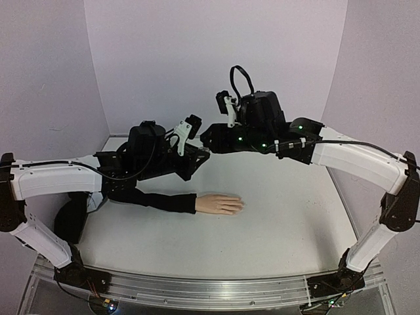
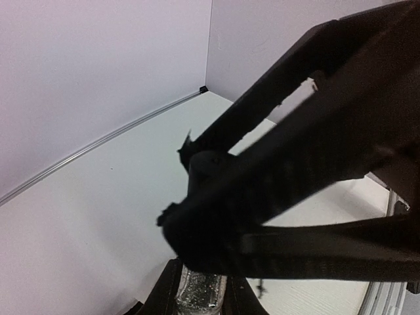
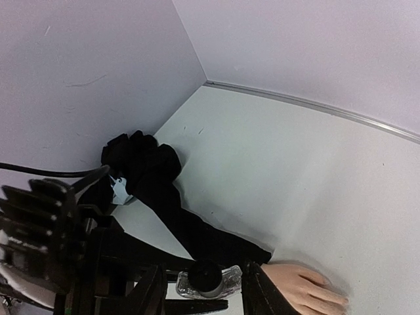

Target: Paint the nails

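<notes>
A pale mannequin hand (image 1: pixel 220 203) lies flat on the white table at the end of a long black sleeve (image 1: pixel 151 199). Its nails at the fingertips (image 1: pixel 239 205) are too small to make out. Above and behind the hand, both grippers meet in the air. My left gripper (image 2: pixel 197 296) is shut on a small clear polish bottle (image 2: pixel 195 289). The bottle's dark cap (image 3: pixel 210 278) sits between the fingers of my right gripper (image 3: pixel 203 292), which stand apart on either side of it without touching. The hand (image 3: pixel 302 292) shows just right of the right finger.
The sleeve's far end lies bunched in a black heap (image 3: pixel 141 161) by the left wall, with a small white tag (image 3: pixel 120 190) beside it. Lilac walls close in the table at the back and both sides.
</notes>
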{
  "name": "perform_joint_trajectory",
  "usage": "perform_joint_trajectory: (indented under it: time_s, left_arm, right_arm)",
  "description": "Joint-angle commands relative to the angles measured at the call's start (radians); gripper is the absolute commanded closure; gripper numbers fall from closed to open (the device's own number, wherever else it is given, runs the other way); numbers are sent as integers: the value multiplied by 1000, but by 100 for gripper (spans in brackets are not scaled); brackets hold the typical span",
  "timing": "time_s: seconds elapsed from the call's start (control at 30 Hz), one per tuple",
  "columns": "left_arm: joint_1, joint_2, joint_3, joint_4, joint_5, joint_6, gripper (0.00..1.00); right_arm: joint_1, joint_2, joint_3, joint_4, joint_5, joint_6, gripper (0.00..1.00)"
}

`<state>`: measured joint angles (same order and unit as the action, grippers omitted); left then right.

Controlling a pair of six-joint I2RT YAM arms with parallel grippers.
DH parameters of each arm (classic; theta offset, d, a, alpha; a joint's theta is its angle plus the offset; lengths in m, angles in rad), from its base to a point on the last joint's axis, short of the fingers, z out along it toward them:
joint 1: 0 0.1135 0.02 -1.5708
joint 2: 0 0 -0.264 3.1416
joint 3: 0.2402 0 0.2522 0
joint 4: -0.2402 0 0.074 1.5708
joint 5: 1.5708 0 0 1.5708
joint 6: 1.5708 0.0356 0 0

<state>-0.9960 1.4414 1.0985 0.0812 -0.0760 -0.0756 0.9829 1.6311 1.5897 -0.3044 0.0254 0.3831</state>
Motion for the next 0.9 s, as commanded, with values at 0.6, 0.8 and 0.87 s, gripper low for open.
perform_joint_trajectory:
  time_s: [0.6,0.8,0.87]
  left_arm:
    - [67,-169,-32,98,1201,-13,100]
    - [101,-163,-22,-24,744,48,100]
    - [100,-160,-34,-3,524,40,100]
  right_arm:
    - [-10,-136,-177,113,-885,-430,100]
    - [-20,-184,-248,129,-630,-388,90]
    - [-20,-206,-263,137,-464,-321,63]
